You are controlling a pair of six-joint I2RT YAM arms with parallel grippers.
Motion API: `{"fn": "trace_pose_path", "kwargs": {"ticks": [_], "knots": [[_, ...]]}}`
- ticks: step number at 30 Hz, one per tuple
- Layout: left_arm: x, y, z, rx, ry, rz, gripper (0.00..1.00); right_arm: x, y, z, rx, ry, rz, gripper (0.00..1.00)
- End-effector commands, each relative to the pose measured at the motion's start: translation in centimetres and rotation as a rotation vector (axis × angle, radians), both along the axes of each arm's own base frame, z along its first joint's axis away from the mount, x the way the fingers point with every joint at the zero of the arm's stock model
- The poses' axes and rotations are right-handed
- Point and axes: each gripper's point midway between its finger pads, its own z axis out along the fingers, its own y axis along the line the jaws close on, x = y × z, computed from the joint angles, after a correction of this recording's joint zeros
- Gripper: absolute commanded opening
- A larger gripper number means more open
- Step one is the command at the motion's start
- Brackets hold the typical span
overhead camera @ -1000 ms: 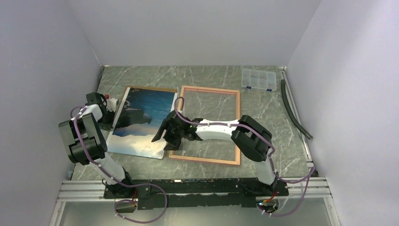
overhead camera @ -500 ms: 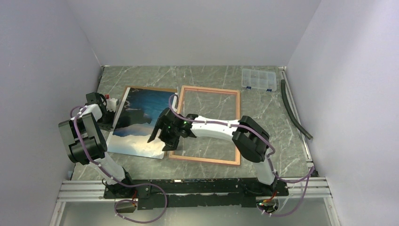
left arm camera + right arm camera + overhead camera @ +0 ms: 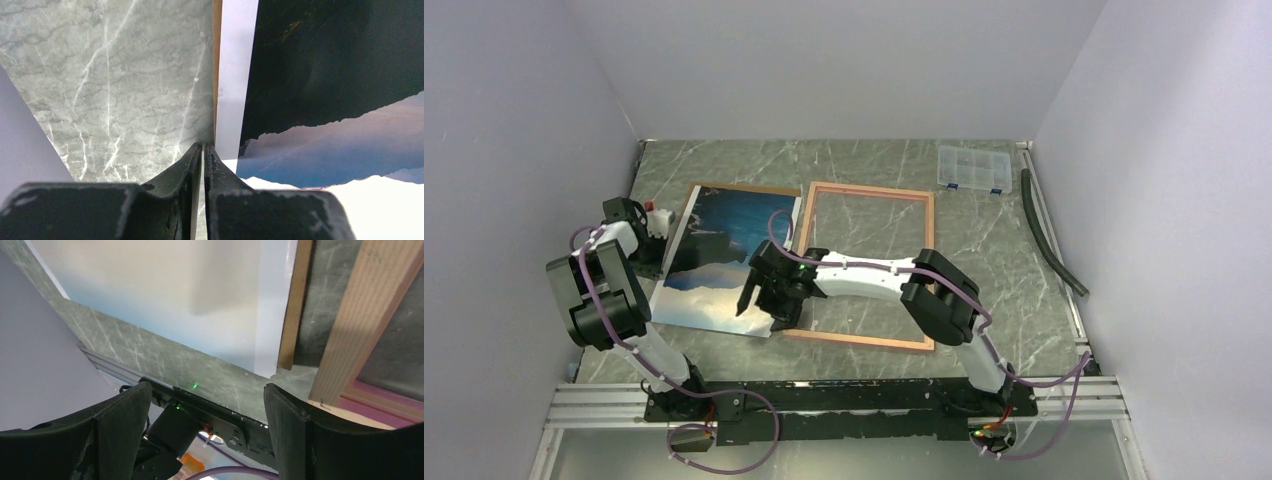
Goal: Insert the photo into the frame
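We see the photo (image 3: 724,250) lying face up on the left half of the marbled worktop (image 3: 874,155), blue sea and dark mountains showing, its pale cloudy end toward the arms. It rests on a brown backing board (image 3: 744,187), which peeks out as a thin strip along the far edge and along both long sides. The frame (image 3: 872,189) lies flat just to the right of the board, tan side up, with bare worktop visible through its opening. The photo is outside it. In the right wrist view a pink strip runs beside the tan rail.

The right tool (image 3: 759,300) hangs over the near right corner of the photo, close to the near left corner of the frame. Its fingers (image 3: 120,430) stand wide apart and nothing is between them.

The left tool (image 3: 203,147) sits at the left edge of the photo, pointing along the board's edge. Its fingers are drawn together with only a thin slit between them. We cannot tell whether anything is pinched in that slit.

At the far right of the worktop sit a clear compartment box (image 3: 972,168) and, beside the wall, a dark hose (image 3: 1049,235).
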Motion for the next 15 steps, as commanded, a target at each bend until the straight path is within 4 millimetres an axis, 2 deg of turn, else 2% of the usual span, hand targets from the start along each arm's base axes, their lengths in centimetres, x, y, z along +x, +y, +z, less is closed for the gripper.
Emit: {"fn": "trace_pose_path", "kwargs": {"ticks": [1,6,12,15], "knots": [[-0.9,-0.3,-0.3,-0.035,0.038,-0.018,0.12,0.1,-1.0,-1.2,-0.054,-0.02,-0.036,0.87],[-1.0,-0.2,0.1,-0.033,0.032,-0.022,0.12,0.6,-1.9,-2.1,-0.107,-0.05,-0.045,0.87],[-1.0,-0.3,0.5,-0.037,0.021,-0.022,0.12,1.4,-4.1,-1.8,-0.224,-0.132,-0.041,0.87],[-1.1,-0.3,0.5,-0.034,0.02,-0.028,0.12,1.2,-3.5,-1.2,-0.255,-0.168,-0.002,0.87]]}}
